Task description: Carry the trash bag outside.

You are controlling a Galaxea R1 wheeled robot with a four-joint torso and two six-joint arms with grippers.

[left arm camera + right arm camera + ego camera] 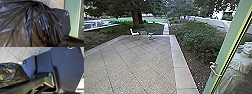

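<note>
The black trash bag (37,22) hangs close in the left wrist view, its shiny plastic drawn into folds that fan out from a gathered part. At that gathered part my left gripper (34,5) is shut on the bag, the plastic covering most of it. A crumpled side of the same trash bag (11,73) shows in the right wrist view, beside the robot's dark plate and jointed bar. How my right gripper stands cannot be made out.
Paved patio (139,62) stretches ahead, with a pale stone border (177,67) along its right. White chair (134,32) stands at the far end. Shrubs (199,37) grow beyond the border. A green door frame (224,55) with a handle rises close on the right.
</note>
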